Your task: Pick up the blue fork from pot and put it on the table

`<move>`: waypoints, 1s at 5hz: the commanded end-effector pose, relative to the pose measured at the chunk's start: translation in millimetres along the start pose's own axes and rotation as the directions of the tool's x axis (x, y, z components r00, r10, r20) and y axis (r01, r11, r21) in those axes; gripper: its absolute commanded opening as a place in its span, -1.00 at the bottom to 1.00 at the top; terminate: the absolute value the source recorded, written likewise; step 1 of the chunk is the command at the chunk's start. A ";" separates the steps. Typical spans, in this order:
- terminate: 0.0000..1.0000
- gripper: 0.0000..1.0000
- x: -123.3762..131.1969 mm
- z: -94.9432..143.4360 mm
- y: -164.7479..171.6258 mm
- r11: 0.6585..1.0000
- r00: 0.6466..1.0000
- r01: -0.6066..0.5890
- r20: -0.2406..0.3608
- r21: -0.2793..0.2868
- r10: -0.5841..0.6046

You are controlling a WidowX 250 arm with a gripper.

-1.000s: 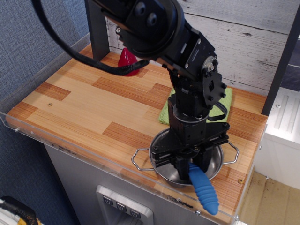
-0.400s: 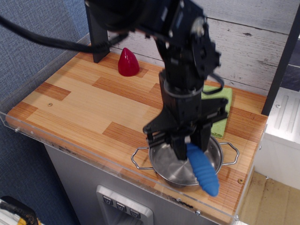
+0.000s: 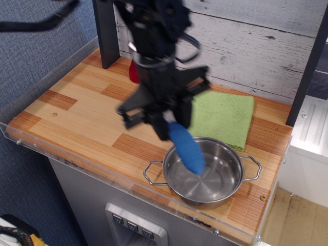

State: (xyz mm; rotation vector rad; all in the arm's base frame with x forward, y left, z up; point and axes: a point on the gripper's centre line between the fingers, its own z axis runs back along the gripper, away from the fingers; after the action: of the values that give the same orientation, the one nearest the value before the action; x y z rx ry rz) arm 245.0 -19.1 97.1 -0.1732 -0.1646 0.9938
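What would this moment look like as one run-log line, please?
phase: carry | gripper: shut on blue fork | fork: lifted clear above pot | next: set on table

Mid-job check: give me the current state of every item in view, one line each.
gripper: shut on the blue fork, raised.
blue fork: held, clear of the pot, handle hanging down.
pot: upright, empty.
green cloth: flat on the table.
red object: mostly hidden behind the arm.

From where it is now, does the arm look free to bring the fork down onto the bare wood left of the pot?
Probably yes. The end effector holds the fork above the pot, and nothing stands on the table planks below.
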 end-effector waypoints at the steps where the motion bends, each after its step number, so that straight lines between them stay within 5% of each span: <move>1: -1.00 -1.00 42.9 5.6 13.2 0.991 0.989 -0.131 0.064 -0.028 0.133; 3: -1.00 -1.00 81.0 -10.5 23.3 0.938 0.930 -0.343 0.119 -0.055 0.347; 5: -1.00 -1.00 119.2 -37.7 26.0 0.911 0.902 -0.412 0.145 0.002 0.407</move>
State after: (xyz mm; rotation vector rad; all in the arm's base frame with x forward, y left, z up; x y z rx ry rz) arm 291.3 87.7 46.3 -0.0905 -0.1978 1.4287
